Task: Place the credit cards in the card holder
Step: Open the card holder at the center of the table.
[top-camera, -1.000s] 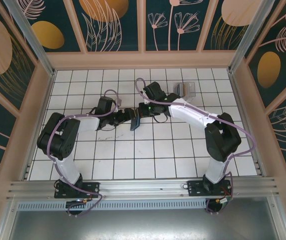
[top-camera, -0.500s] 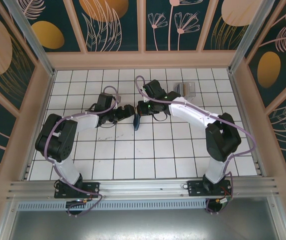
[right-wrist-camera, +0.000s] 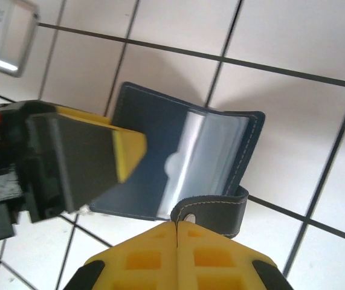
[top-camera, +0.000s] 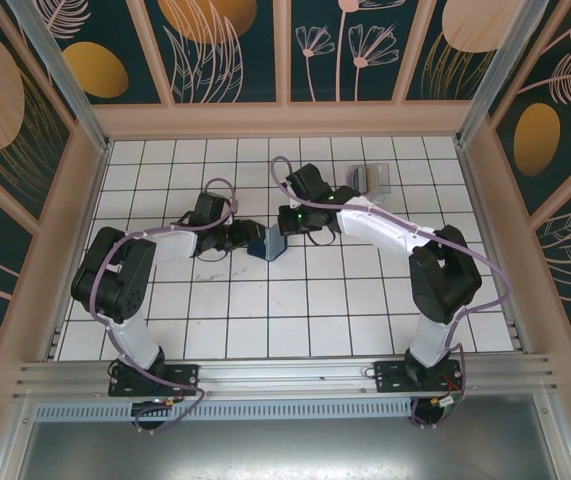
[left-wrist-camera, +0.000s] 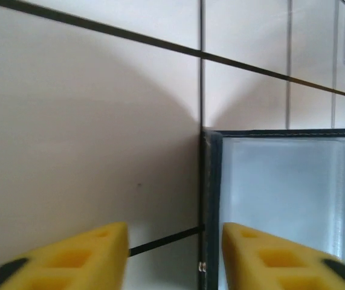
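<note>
The card holder (top-camera: 266,243), a dark navy bifold, lies open on the white tiles with its clear-lined pockets (right-wrist-camera: 205,148) facing up. My right gripper (right-wrist-camera: 177,225) is shut just above the end of its clasp tab (right-wrist-camera: 217,211). My left gripper (left-wrist-camera: 173,257) stands at the holder's left flap. Its yellow fingers (left-wrist-camera: 78,257) are apart, with the flap's dark edge (left-wrist-camera: 207,199) between them. One left finger (right-wrist-camera: 128,151) rests over the navy flap. The credit cards are too small to tell apart inside the clear-grey rack (top-camera: 377,179).
The rack stands at the back right of the tiled table (top-camera: 295,320) and shows as a clear corner (right-wrist-camera: 3,36) beyond the holder. Wooden walls (top-camera: 80,210) close in the sides and back. Both arms meet at the table's middle.
The card holder was held up edge-on between the grippers and now lies opened on the tiles. The left jaws have narrowed around its left edge. The right gripper stayed shut.
</note>
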`<control>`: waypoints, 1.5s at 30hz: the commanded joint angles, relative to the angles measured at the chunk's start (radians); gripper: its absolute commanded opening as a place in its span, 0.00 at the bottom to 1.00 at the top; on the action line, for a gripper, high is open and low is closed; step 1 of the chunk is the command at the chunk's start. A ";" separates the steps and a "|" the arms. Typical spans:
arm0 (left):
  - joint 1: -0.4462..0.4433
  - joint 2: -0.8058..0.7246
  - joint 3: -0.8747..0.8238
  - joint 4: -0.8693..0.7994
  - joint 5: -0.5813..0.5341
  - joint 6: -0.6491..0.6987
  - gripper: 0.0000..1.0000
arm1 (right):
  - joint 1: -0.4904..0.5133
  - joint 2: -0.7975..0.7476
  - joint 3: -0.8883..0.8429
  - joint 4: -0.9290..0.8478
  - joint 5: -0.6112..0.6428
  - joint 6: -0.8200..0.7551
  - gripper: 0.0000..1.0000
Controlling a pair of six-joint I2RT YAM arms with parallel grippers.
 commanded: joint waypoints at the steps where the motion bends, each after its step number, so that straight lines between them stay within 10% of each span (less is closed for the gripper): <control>1: 0.008 -0.016 -0.019 -0.020 -0.041 0.023 0.33 | -0.033 -0.061 -0.080 0.010 0.084 0.043 0.12; 6: 0.007 0.011 -0.018 0.011 0.015 -0.003 0.00 | -0.087 -0.115 -0.142 0.065 0.022 0.068 0.37; 13: 0.007 0.010 -0.037 0.069 0.062 -0.050 0.00 | -0.038 -0.204 -0.120 0.105 -0.033 0.081 0.37; 23: 0.007 0.017 -0.033 0.096 0.095 -0.073 0.00 | -0.013 -0.103 -0.160 0.356 -0.471 0.197 0.48; 38: 0.007 0.038 -0.018 0.087 0.110 -0.067 0.00 | -0.014 0.021 -0.072 -0.036 0.161 0.032 0.52; 45: 0.008 0.053 -0.015 0.092 0.115 -0.071 0.00 | -0.022 0.051 -0.112 -0.014 0.145 0.051 0.54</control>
